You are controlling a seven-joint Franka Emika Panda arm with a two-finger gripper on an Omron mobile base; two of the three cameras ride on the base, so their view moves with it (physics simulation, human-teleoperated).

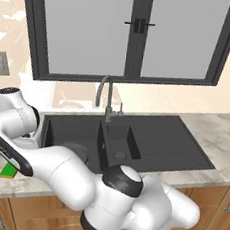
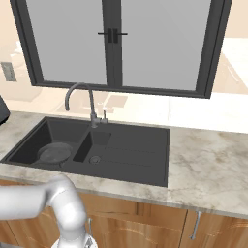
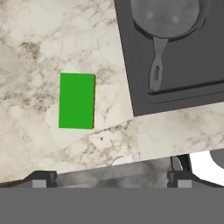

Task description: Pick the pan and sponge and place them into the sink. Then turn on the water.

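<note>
The green sponge lies flat on the marble counter, a short way from the black sink's corner; in the left base view the sponge peeks out beside my arm near the counter's front edge. The dark grey pan rests inside the large basin, its handle pointing toward the basin's near wall, and it shows there too from the right. My gripper hovers above the counter, open wide, with nothing between its fingertips. No stream of water shows under the faucet.
The sink has a small middle basin and a ribbed drainboard on the right. A dark-framed window rises behind the faucet. Marble counter stretches right of the sink. Wooden cabinet fronts run below.
</note>
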